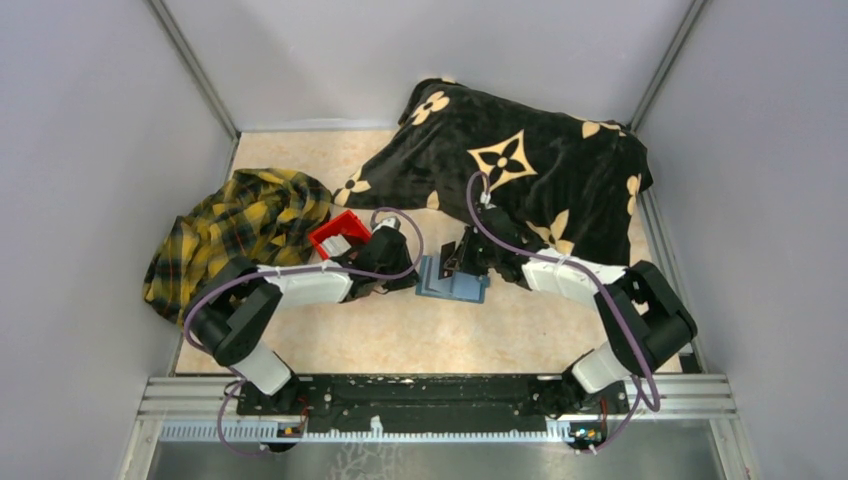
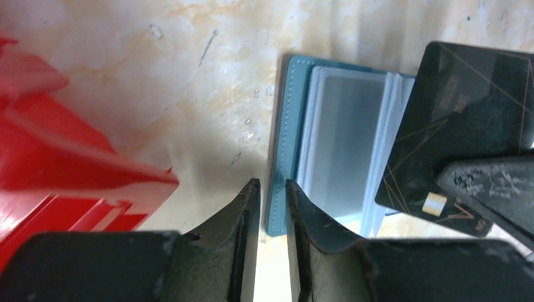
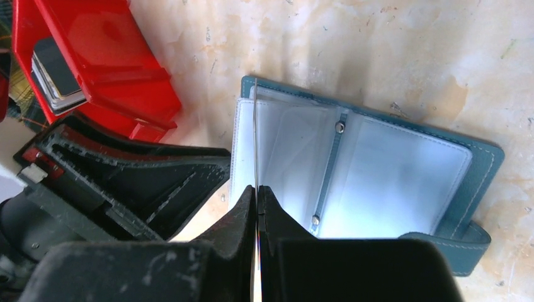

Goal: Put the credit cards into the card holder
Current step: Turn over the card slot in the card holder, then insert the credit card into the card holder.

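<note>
Since the dark credit card [image 2: 460,126] looks thin, stiff and slick, the right gripper [image 3: 258,192] clamps it near one end, edge-down over the open card holder [image 3: 390,170], while the left gripper [image 2: 271,189] hovers beside, jaws slightly apart, empty.

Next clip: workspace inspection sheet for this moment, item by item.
Surface: marbled beige tabletop, scuffed, nothing spilled.
Job's things: card holder open and flat; dark card held edge-on over it; other cards in the red bin.
Clutter: yellow plaid cloth, black floral blanket, both crumpled.
Grippers: left gripper slightly open, empty, beside the card holder; right gripper shut on the dark card.
Cables: purple cables loop along both arms; no snag seen.
Surroundings: grey walls.
</note>
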### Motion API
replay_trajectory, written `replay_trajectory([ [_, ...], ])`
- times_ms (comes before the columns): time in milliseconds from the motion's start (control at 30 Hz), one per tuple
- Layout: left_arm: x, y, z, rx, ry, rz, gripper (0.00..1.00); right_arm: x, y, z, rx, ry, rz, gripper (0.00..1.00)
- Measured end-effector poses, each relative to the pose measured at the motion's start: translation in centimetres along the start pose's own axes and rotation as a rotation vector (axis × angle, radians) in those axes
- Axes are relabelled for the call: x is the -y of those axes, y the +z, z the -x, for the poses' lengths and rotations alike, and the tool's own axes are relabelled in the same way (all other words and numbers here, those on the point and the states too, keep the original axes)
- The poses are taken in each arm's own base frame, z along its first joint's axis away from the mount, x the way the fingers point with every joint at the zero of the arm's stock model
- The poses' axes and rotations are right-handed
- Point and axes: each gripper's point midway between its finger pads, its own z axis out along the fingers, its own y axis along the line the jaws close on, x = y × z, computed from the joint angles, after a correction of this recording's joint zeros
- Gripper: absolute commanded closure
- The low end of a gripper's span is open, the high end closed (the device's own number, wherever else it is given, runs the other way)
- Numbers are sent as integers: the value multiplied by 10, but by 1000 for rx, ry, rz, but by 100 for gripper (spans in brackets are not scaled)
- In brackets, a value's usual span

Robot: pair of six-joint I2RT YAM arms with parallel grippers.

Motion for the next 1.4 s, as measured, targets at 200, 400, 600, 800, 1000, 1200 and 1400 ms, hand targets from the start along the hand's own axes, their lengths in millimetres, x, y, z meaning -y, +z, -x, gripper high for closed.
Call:
replay_trajectory([
  [200, -11, -11, -6, -9, 7, 32, 70, 4, 15, -7, -26, 3, 8, 100],
  [400, -25, -24, -10, -21, 22, 88, 70, 6, 25, -10, -34, 5, 22, 100],
  [600, -21, -34, -6, -15, 33, 68, 69, 10, 28, -16, -39, 13, 34, 100],
  [800, -3, -34, -7, -29, 41, -17, 70, 9, 29, -16, -31, 10, 49, 100],
  [1000, 10, -24, -15, -65, 57, -65, 71, 8, 29, -16, -30, 9, 55, 100],
  [1200, 20, -13, -22, -93, 69, -81, 71, 9, 29, -16, -29, 8, 57, 100],
  [1400, 28, -5, -19, -95, 78, -75, 71, 8, 30, -16, -30, 7, 62, 100],
])
